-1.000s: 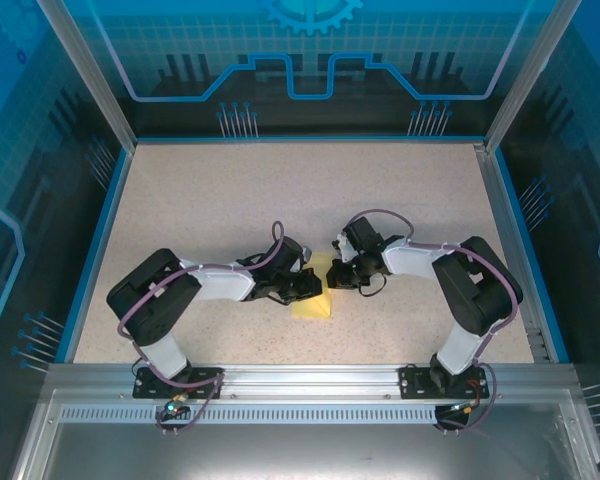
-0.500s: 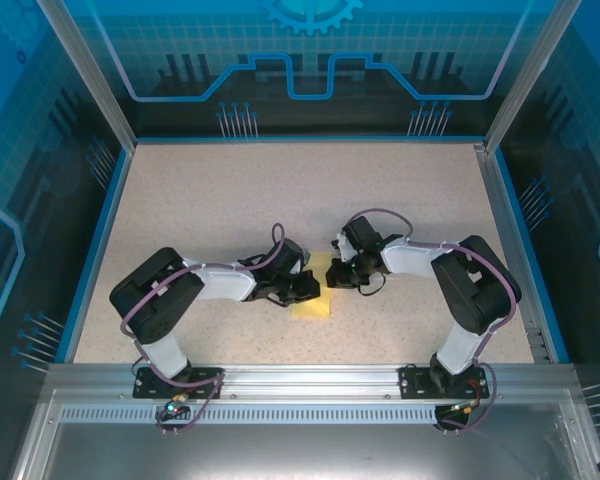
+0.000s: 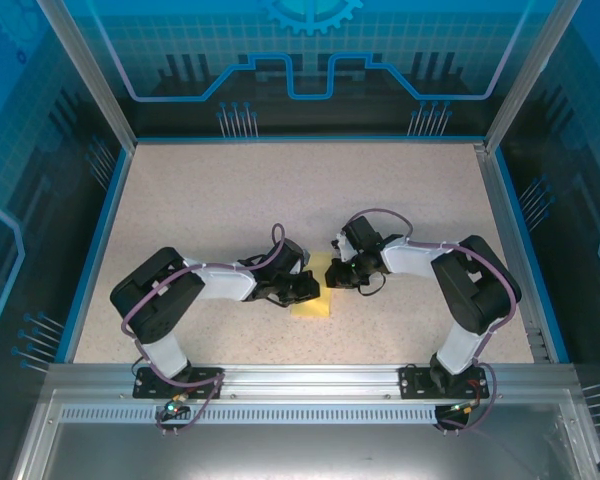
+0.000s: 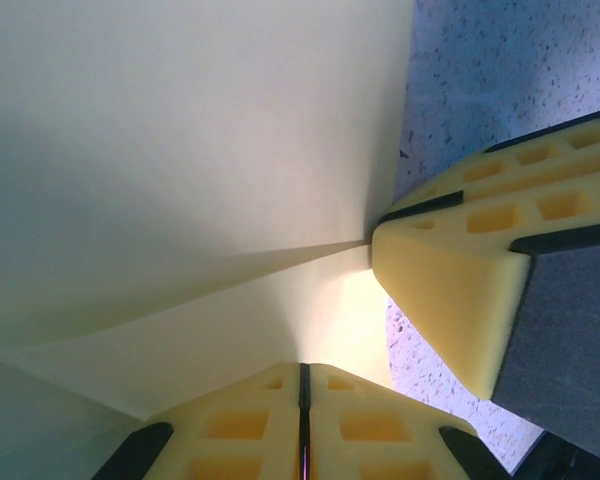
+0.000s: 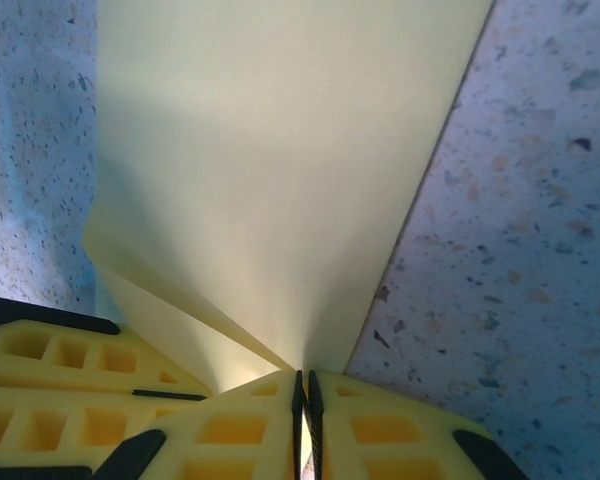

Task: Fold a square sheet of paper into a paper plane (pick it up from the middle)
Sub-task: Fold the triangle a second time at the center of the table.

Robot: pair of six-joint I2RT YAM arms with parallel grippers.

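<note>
The square sheet of paper (image 3: 314, 304) is pale yellow and lies partly folded on the table between the two arms. A raised flap with a crease shows in the left wrist view (image 4: 180, 150) and the right wrist view (image 5: 280, 150). My left gripper (image 3: 309, 288) sits at the sheet's left side; its jaws (image 4: 302, 420) are slightly open with the paper's fold running into their tips. My right gripper (image 3: 332, 277) sits at the sheet's upper right, its jaws (image 5: 303, 425) closed to a thin slit on the paper's edge. The two grippers' tips are almost touching.
The speckled beige table (image 3: 280, 190) is bounded by blue rails and clear blue panels on three sides. An aluminium rail (image 3: 300, 375) with both arm bases runs along the near edge. The other gripper's yellow fingers (image 4: 460, 290) (image 5: 60, 390) crowd each wrist view.
The left arm has shifted slightly right. The sheet's near edge has pulled up a little and looks flatter. The right gripper's jaws have parted to a thin slit.
</note>
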